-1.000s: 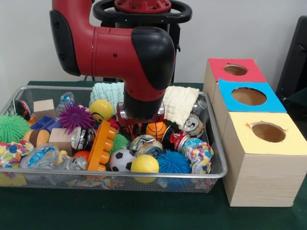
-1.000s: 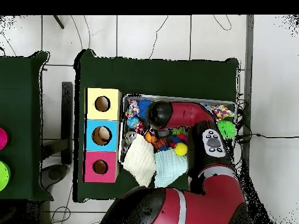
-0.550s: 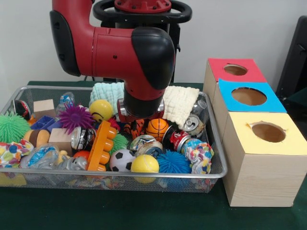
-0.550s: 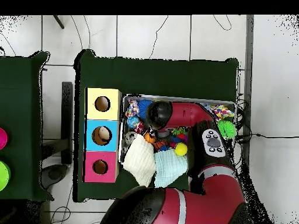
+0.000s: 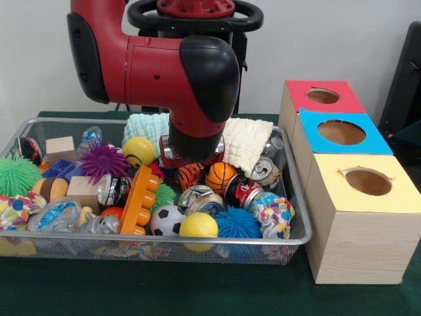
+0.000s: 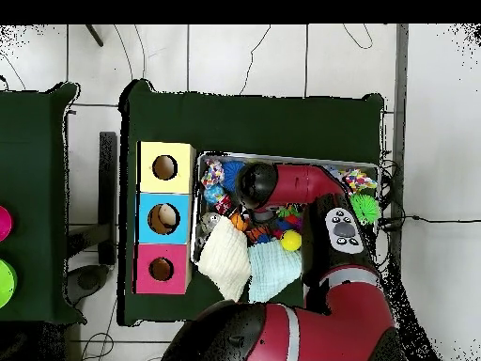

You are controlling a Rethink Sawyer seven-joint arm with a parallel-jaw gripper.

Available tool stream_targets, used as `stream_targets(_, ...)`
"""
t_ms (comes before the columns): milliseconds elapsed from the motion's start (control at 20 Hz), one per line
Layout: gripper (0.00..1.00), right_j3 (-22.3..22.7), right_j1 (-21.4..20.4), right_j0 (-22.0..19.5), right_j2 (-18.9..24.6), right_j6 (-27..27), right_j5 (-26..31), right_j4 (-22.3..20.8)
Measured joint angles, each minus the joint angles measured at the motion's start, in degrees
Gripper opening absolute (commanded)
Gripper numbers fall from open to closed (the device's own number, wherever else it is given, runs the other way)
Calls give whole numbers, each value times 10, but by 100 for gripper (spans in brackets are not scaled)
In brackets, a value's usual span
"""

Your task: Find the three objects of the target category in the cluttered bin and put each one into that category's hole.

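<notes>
Now the arm [image 5: 164, 79] has barely moved, the basketball [image 5: 220, 176] still in view in the bin [image 5: 297, 217]; claw state unclear.

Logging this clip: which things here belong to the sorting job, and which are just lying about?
Job: wire bin of mixed toys, red-topped box, blue-topped box, yellow-topped box, robot arm.

Lying about: green and pink discs on the side table, floor cables.

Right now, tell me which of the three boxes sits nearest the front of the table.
The yellow-topped box, last in the row; the blue and red ones stand behind it.
</notes>
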Motion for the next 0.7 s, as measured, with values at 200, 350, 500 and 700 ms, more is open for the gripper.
stream_targets(200,100,0,0,0,0,0,0,0)
stream_targets(350,100,0,0,2,-3,0,1,0)
stream_targets(500,100,-1,1,8,-10,0,13,0)
stream_targets(700,100,-8,7,18,-19,0,49,0)
